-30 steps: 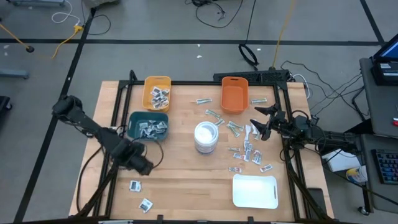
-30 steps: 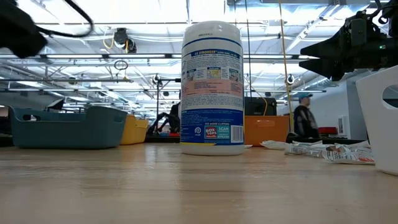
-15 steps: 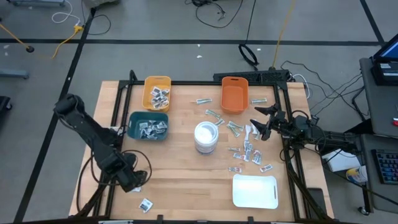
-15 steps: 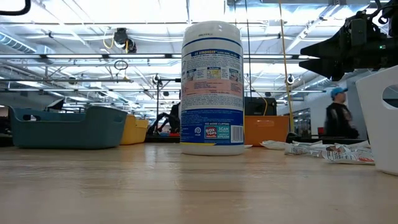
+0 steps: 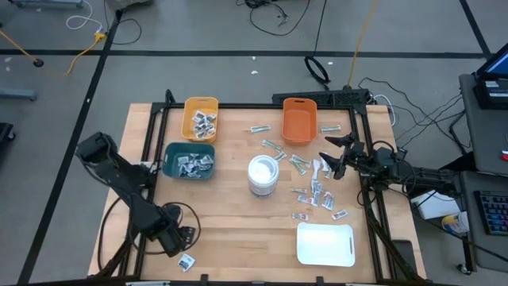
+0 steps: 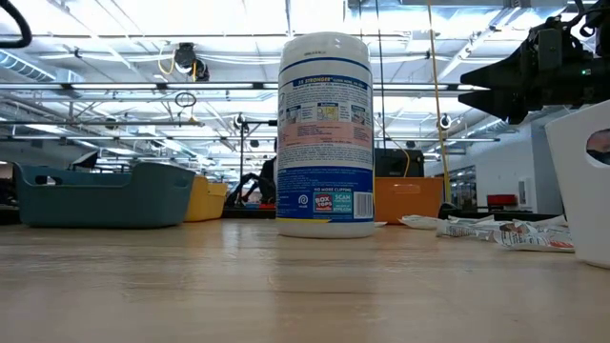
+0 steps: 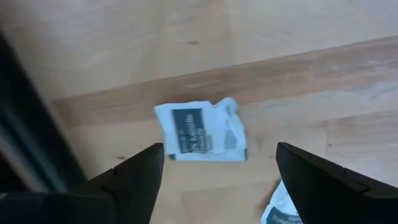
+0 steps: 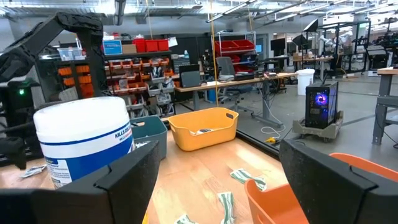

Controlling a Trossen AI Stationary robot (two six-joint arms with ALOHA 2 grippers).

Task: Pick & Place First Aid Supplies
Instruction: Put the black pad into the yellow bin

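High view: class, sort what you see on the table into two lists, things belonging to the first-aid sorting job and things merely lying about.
Belonging to the job:
- scattered packets
- packet between the open left gripper fingers
- packets in the yellow bin and teal bin
- orange bin

Lying about:
- wipes canister
- white tray

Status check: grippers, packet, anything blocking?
Left gripper open above a white packet near the table's front-left. Right gripper open, waiting by loose packets. Nothing blocking.

Bright even overhead lighting; ceiling lamps glare in low view; left wrist view motion-blurred.
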